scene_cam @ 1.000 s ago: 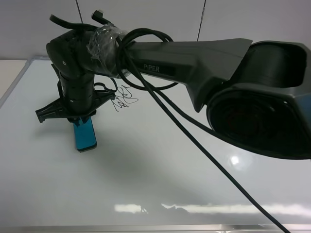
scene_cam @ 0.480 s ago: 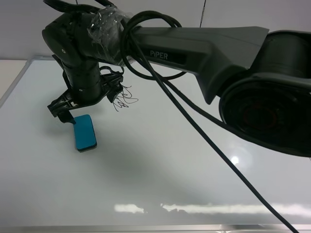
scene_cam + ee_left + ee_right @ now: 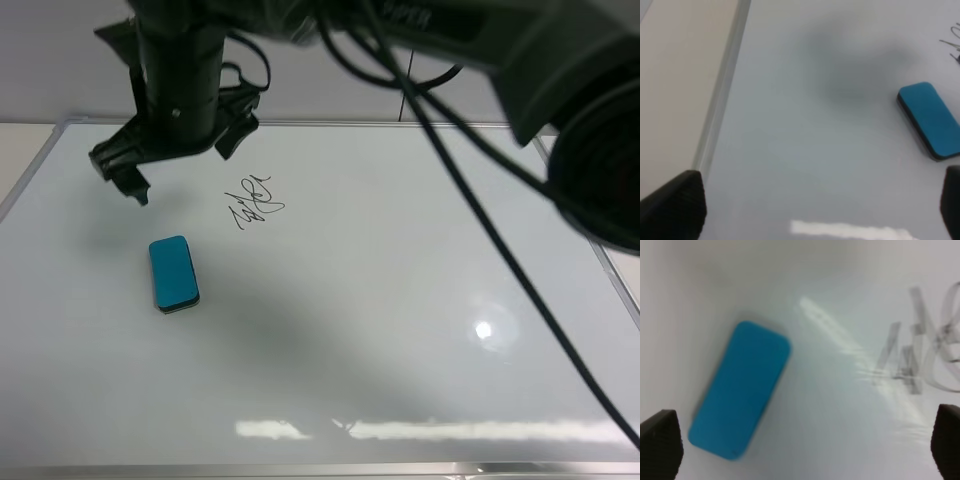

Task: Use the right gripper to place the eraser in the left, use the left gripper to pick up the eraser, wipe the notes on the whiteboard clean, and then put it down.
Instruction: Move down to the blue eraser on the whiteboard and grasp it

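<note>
Lying flat on the whiteboard (image 3: 400, 300) near the notes (image 3: 255, 200), the eraser (image 3: 174, 274) was held by neither claw: right gripper (image 3: 180, 165) and left gripper (image 3: 812, 210) both stood spread and empty. A shallow pinch could skid the low block across the glossy surface.

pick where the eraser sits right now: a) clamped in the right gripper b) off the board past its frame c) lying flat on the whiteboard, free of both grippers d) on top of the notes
C: the eraser lies flat on the whiteboard, the right gripper hangs open above the board without touching it, and the notes sit apart from it.
</note>
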You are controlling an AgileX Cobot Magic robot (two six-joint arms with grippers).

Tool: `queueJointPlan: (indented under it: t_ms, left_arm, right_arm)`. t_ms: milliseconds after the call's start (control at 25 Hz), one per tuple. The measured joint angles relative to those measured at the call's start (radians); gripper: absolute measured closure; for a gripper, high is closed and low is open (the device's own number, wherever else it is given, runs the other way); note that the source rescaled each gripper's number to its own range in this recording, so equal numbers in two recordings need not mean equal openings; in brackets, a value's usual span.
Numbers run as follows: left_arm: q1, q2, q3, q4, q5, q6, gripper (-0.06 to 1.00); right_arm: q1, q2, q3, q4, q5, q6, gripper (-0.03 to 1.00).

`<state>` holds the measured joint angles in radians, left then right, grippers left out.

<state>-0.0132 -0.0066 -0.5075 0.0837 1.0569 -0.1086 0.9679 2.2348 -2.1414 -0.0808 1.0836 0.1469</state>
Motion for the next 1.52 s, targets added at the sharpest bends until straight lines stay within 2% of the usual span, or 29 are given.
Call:
queueJointPlan:
  t_ms: [120, 160, 280, 480, 680, 920, 1080, 1240, 1520]
  left_arm:
    - [0.000, 0.000, 0.000, 0.000, 0.000, 0.000, 0.06]
    - [0.000, 0.000, 0.000, 0.000, 0.000, 0.000, 0.06]
    - [0.000, 0.000, 0.000, 0.000, 0.000, 0.000, 0.06]
    - [0.000, 0.000, 0.000, 0.000, 0.000, 0.000, 0.06]
    - [0.000, 0.000, 0.000, 0.000, 0.000, 0.000, 0.06]
    - [0.000, 0.000, 0.000, 0.000, 0.000, 0.000, 0.06]
    - [0.000, 0.000, 0.000, 0.000, 0.000, 0.000, 0.06]
    - [0.000, 0.000, 0.000, 0.001, 0.000, 0.000, 0.06]
    - [0.000, 0.000, 0.000, 0.001, 0.000, 0.000, 0.06]
  right_arm:
    - [-0.038, -0.064, 0.000, 0.018, 0.031, -0.049, -0.03]
    - [-0.070, -0.130, 0.000, 0.026, 0.074, -0.094, -0.03]
    - [-0.108, -0.205, 0.000, 0.032, 0.122, -0.125, -0.03]
    - [-0.162, -0.310, 0.007, 0.032, 0.130, -0.175, -0.03]
    - [-0.179, -0.458, 0.102, 0.016, 0.130, -0.194, -0.03]
    - [-0.179, -0.691, 0.374, -0.087, 0.129, -0.161, -0.03]
    - [-0.179, -0.883, 0.602, -0.142, 0.076, -0.099, -0.03]
    - [-0.179, -1.089, 0.832, -0.151, 0.019, -0.050, -0.03]
    - [-0.179, -1.460, 1.144, -0.132, 0.002, -0.015, -0.03]
